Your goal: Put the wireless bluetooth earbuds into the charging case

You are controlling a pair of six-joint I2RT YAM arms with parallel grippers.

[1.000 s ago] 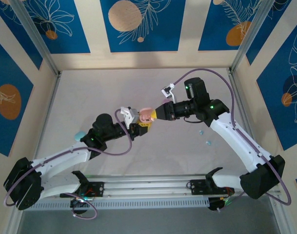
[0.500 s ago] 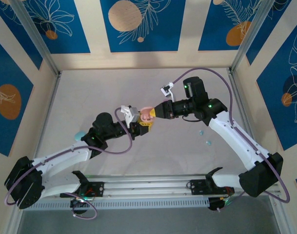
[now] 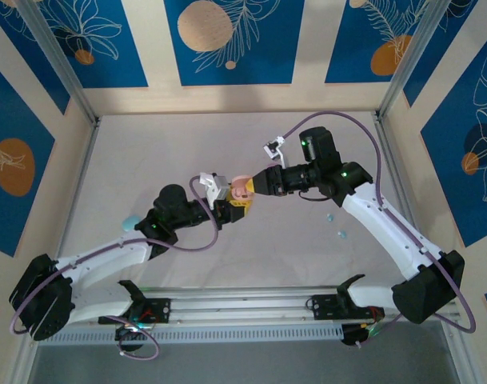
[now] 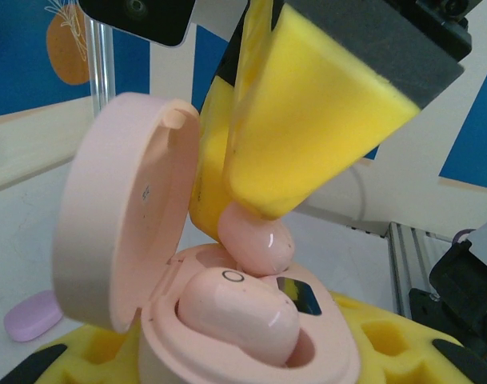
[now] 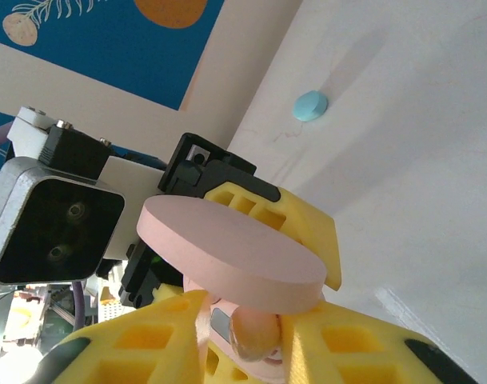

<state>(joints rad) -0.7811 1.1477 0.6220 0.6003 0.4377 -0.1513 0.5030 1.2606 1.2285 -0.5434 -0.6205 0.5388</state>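
A: The worktop [image 3: 187, 152] is pale grey and matte, and the walls [image 3: 83, 40] around it carry blue panels with white leaf lines and orange discs. What is in the middle?

B: The left hand [image 3: 235, 205] is clamped on the base of the charging case [image 4: 251, 356], a smooth, glossy pink shell, and holds it clear of the worktop. The round lid [image 4: 123, 216] stands open and upright on its hinge.

A: And where are the earbuds?

B: The seated earbud [image 4: 239, 308], pink and rounded like a bean, lies in its well inside the case. The second earbud [image 4: 255, 240], of the same glossy pink, is at the tips of the right hand [image 3: 250, 188], just above the inside of the case and close behind the seated one.

A: Does the right hand pinch it?

B: Its yellow foam fingers [image 4: 323, 128], porous and wedge-shaped, lie on both sides of that earbud. Whether they press it or stand slightly apart, I cannot tell.

A: Something else on the worktop?

B: Two tiny light blue earbuds [image 3: 342, 234] lie near the right arm, well apart from the charging case. A flat oval light blue case [image 5: 310, 105] lies beside the left arm. There is also a purple case [image 4: 31, 314], blurred, probably of the same oval shape.
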